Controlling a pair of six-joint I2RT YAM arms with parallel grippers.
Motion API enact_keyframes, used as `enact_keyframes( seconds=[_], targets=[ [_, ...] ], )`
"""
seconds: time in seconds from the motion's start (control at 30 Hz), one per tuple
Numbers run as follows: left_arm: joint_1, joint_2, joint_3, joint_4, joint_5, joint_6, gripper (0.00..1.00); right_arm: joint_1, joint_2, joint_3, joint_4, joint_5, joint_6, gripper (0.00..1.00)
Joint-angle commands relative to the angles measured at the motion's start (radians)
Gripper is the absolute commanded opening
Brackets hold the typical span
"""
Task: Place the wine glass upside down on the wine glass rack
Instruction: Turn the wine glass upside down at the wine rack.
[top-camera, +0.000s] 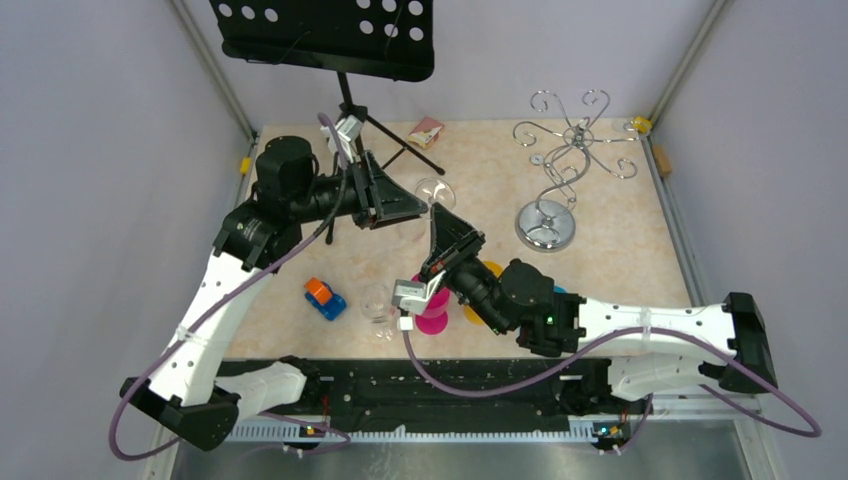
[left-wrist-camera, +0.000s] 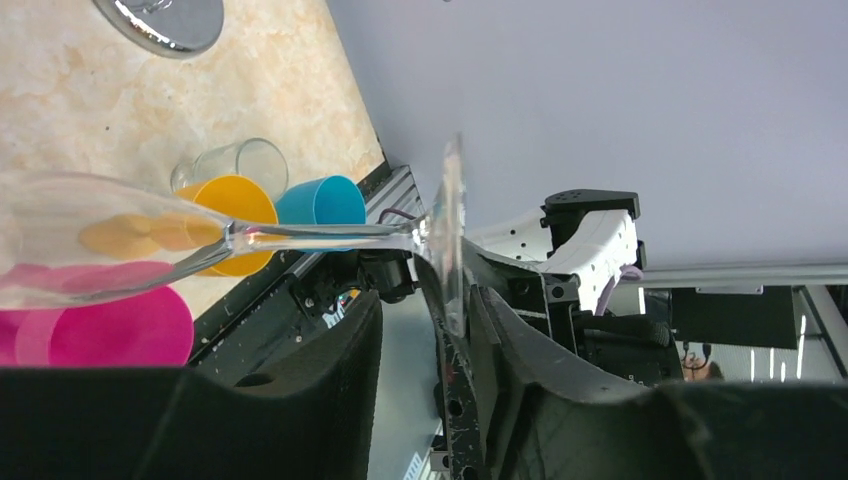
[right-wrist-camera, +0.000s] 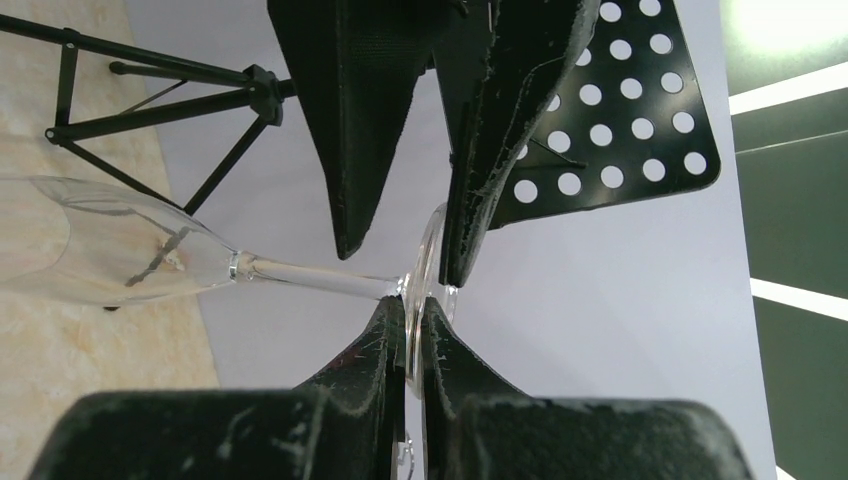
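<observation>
The right gripper (right-wrist-camera: 412, 305), closest to the lens in its own wrist view, is pinching the rim of the wine glass's foot (left-wrist-camera: 452, 230) between tightly closed fingers. It is holding the wine glass (right-wrist-camera: 130, 250) upside down in the air above the middle of the table (top-camera: 620, 260). The left gripper (left-wrist-camera: 428, 300) is straddling the same foot from the opposite side. Its jaws are apart, with one finger at the disc's edge and a visible gap at the other, so it is not clamping anything yet. This looks like a hand-over in progress. The wine glass rack (top-camera: 546, 224) is standing empty towards the far right of the table, well apart from the glass, and the black music stand (top-camera: 330, 35) is standing at the back left. The lifting appears done. Passing the glass across, carrying it over and hanging its foot on a hook arm are all remaining.
</observation>
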Motion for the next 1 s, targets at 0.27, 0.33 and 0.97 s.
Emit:
enact_keyframes(
  seconds=[0.27, 0.33, 0.97],
  targets=[
    [0.004, 0.014, -0.001, 0.111, 0.075, -0.028, 0.33, 0.015, 0.015, -0.014, 0.102, 0.025, 0.004, 0.00],
    [0.003, 0.018, -0.012, 0.117, 0.088, -0.030, 0.28, 0.016, 0.017, -0.022, 0.100, 0.027, 0.005, 0.00],
    [0.003, -0.051, -0.003, 0.016, -0.092, 0.093, 0.00, 0.028, 0.097, 0.019, 0.101, 0.151, 0.057, 0.73]
  ],
)
